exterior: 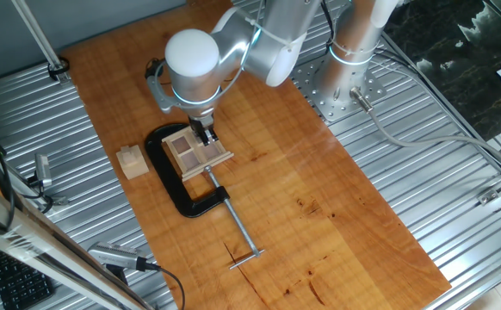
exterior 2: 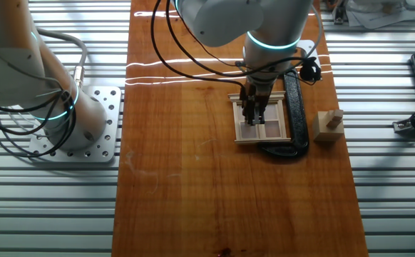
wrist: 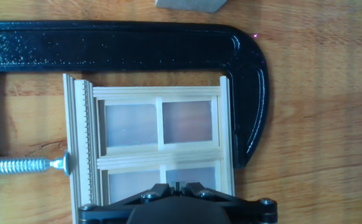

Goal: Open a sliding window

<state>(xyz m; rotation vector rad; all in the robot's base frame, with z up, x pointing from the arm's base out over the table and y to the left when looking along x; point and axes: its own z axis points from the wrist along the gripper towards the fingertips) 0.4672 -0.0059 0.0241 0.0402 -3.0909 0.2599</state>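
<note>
The sliding window (exterior: 196, 151) is a small light-wood frame with four brownish panes, lying flat on the wooden board and held in a black C-clamp (exterior: 166, 176). From the other side, the window (exterior 2: 262, 120) lies just left of the clamp (exterior 2: 295, 107). My gripper (exterior: 206, 133) points straight down onto the window's far half, its tips (exterior 2: 252, 118) at the panes. In the hand view the window (wrist: 159, 143) fills the middle and my gripper (wrist: 178, 185) sits over the lower panes, shut, fingers nearly together with nothing seen between them.
A plain wooden cube (exterior: 132, 161) stands beside the clamp's spine; the cube (exterior 2: 329, 126) is near the board's edge. The clamp's steel screw (exterior: 233, 226) with its crossbar handle stretches out over the board. The screw tip (wrist: 19, 165) presses on the frame. Ribbed metal table surrounds the board (exterior: 345, 215).
</note>
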